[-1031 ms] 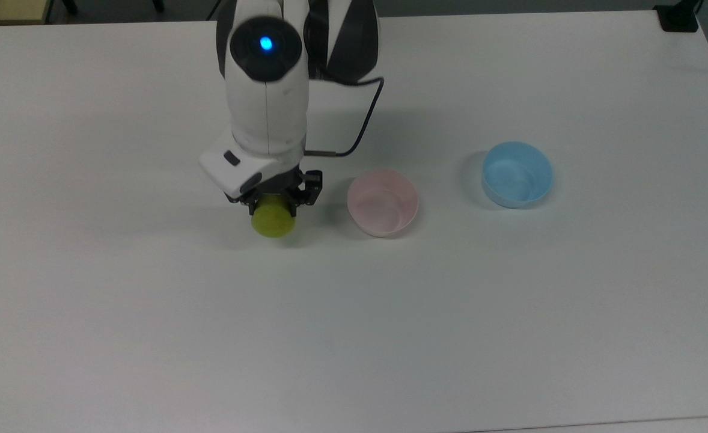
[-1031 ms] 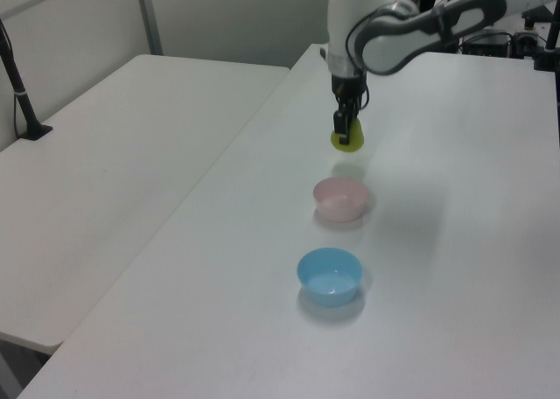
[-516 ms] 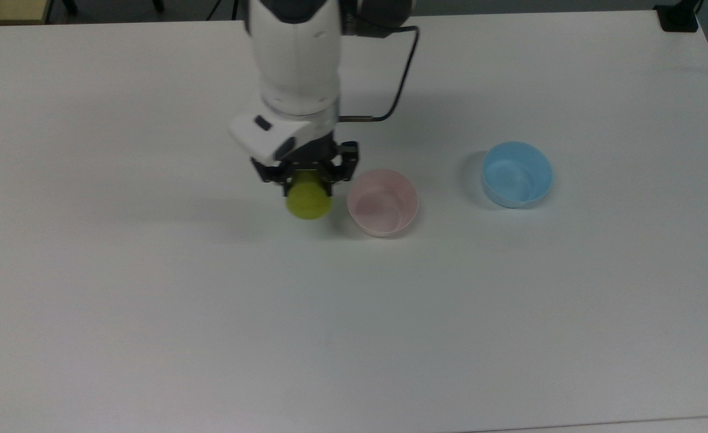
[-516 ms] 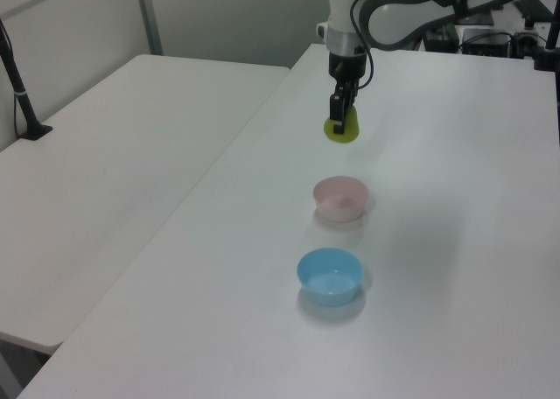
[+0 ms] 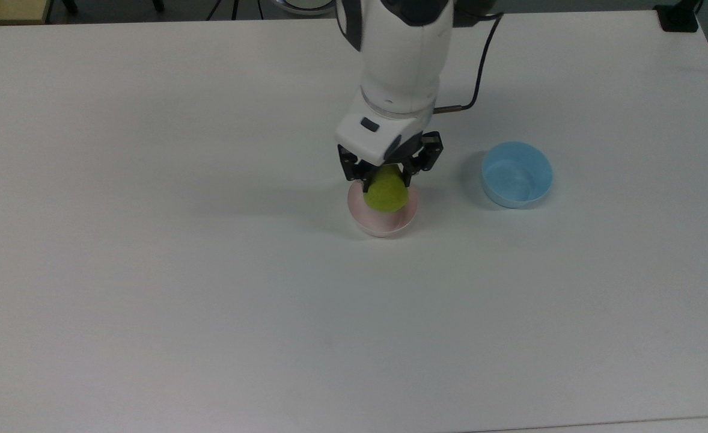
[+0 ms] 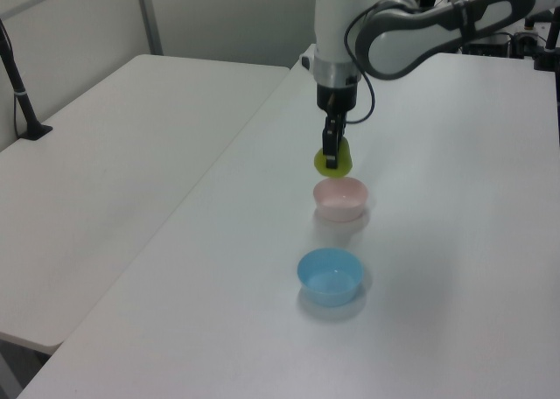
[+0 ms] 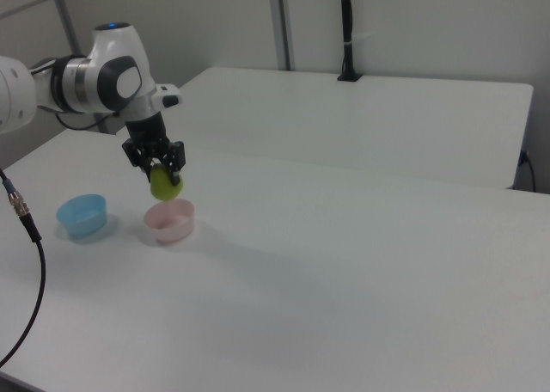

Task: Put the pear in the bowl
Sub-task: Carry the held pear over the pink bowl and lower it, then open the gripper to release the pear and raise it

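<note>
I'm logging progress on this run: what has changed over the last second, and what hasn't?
The gripper, shut on the pear throughout, carried it toward the top view's right, from beside the pink bowl to above it. In the left view the pear hangs just over the bowl's rim, not yet released. The pink bowl and the blue bowl have not moved.

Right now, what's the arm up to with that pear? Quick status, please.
Gripper shut on the pear, held in the air. Pear hangs over the pink bowl, not yet released. Blue bowl stands apart; nothing in the way.
</note>
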Robot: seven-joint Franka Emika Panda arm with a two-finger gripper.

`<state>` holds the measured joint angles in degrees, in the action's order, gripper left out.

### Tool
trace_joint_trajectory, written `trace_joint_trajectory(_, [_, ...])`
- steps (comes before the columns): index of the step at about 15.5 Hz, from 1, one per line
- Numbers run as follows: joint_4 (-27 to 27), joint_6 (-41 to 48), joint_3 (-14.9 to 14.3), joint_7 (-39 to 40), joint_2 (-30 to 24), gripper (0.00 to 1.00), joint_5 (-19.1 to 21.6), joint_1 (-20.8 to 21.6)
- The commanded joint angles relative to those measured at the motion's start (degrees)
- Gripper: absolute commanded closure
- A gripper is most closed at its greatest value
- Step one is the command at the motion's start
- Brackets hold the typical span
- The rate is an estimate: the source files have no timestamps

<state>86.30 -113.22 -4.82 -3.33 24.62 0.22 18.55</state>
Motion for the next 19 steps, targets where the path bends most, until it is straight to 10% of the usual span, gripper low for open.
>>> trace_joint_trajectory(1, [0.2,0.5,-1.3,-0.3,3.2,0.67,0.2,1.4])
trace_joint_trajectory(5, [1.6,-1.0,-1.2,-0.4,4.5,0.37,-0.9,2.1])
trace_joint_trajectory(7, [1.7,-1.0,-1.2,-0.4,4.6,0.0,-1.1,1.9])
trace_joint_trajectory(19, [1.2,8.3,1.7,-2.7,-6.4,0.0,-0.9,-6.4])
